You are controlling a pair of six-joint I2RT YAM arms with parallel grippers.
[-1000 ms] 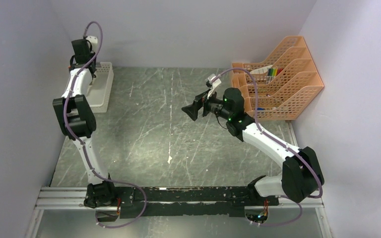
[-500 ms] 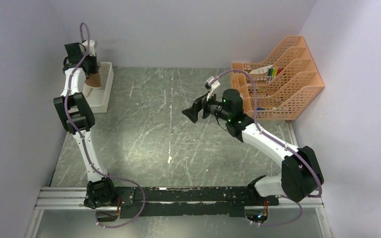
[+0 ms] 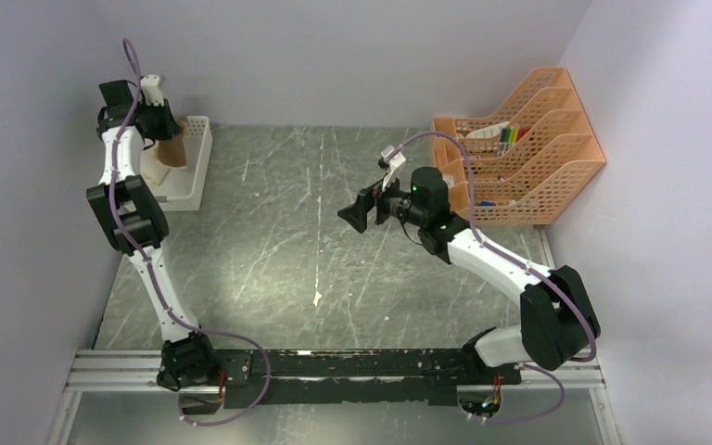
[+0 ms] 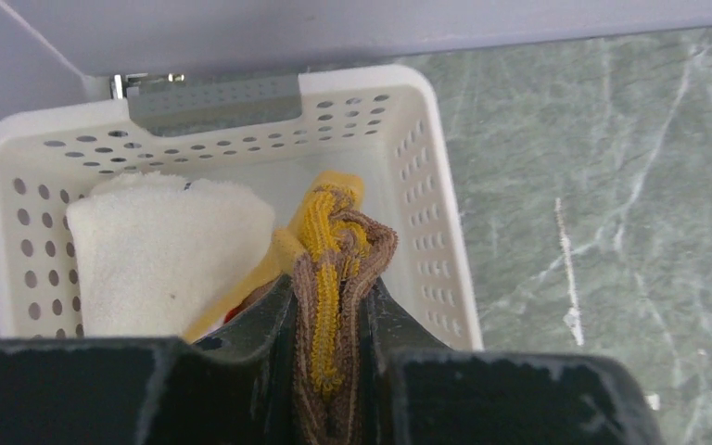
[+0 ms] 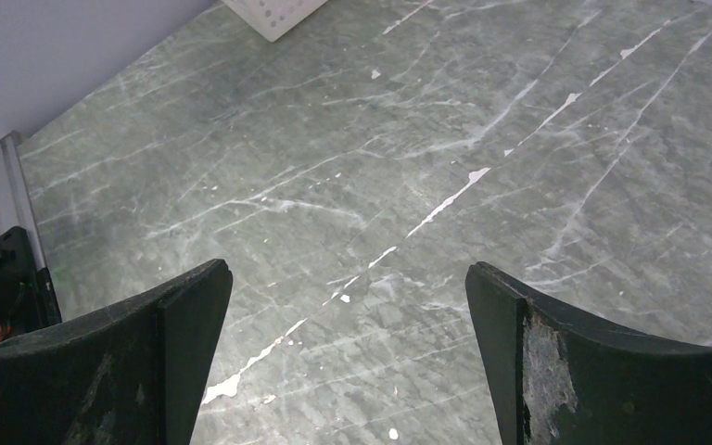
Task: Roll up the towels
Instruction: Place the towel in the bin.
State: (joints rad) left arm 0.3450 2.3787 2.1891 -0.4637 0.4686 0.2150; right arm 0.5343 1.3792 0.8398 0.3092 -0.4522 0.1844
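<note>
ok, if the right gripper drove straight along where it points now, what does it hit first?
Probably the bare green table. The right gripper, jaws open and empty, tilts down across it toward the left side. The white basket lies farther along, so it is likely not first, though depth is hard to judge.

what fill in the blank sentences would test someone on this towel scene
1. The left gripper pinches the brown towel; the right gripper, jaws open, holds ____.
2. The cream towel lies inside the white basket, at the table's far ____ corner.
3. The file rack is ____ in colour.
Missing words: nothing; left; orange.
</note>
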